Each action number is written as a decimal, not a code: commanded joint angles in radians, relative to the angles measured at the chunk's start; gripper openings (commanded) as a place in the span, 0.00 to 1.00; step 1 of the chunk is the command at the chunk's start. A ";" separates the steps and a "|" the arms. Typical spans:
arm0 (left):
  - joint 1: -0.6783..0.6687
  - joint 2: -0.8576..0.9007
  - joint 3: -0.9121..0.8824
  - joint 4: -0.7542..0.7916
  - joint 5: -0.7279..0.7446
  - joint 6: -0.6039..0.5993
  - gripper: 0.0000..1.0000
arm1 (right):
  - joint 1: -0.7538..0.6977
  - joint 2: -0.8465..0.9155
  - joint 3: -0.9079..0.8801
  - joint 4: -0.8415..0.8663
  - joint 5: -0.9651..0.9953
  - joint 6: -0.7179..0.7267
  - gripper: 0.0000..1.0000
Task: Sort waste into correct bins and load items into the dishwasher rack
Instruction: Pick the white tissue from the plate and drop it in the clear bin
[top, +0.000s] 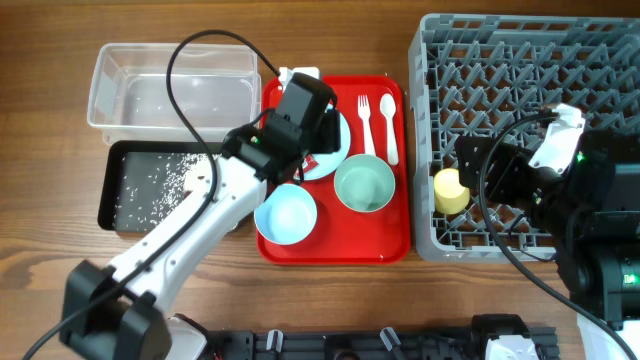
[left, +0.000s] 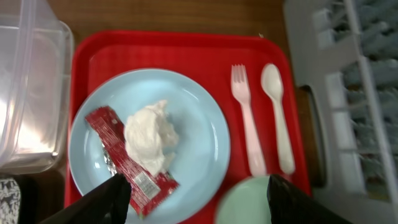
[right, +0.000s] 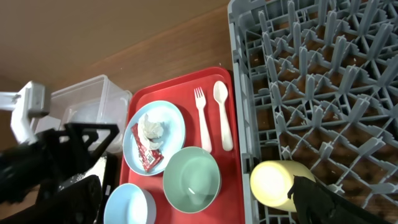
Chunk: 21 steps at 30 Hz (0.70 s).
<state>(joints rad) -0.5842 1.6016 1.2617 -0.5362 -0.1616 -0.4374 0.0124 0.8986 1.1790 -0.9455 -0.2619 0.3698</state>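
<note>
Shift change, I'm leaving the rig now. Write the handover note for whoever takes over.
Grippers: left gripper part open, above the plate; right gripper open, beside the yellow cup.
Done: yellow cup lies in the dishwasher rack; rice scraps are in the black bin.
To do: red wrapper and tissue on the plate need binning; plate, blue bowl, mint bowl, fork and spoon sit on the red tray, all bound for the rack.

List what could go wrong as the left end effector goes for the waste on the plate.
1. The white tissue lies on top of the red wrapper, so one pinch may lift both together, or drag the wrapper off the plate.
2. The left end effector stands part open, with one finger close to the mint green bowl. Coming down may knock that bowl.
</note>
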 joint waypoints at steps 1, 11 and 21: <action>0.034 0.156 0.005 0.072 -0.049 0.046 0.72 | 0.001 -0.001 0.006 -0.007 -0.010 -0.001 1.00; 0.050 0.367 0.005 0.221 -0.060 0.127 0.63 | 0.001 -0.001 0.006 -0.021 -0.010 0.001 1.00; 0.051 0.369 0.004 0.174 -0.042 0.116 0.29 | 0.001 -0.001 0.006 -0.047 -0.010 0.000 1.00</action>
<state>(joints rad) -0.5411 1.9572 1.2617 -0.3664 -0.2119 -0.3229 0.0124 0.8986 1.1790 -0.9894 -0.2619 0.3698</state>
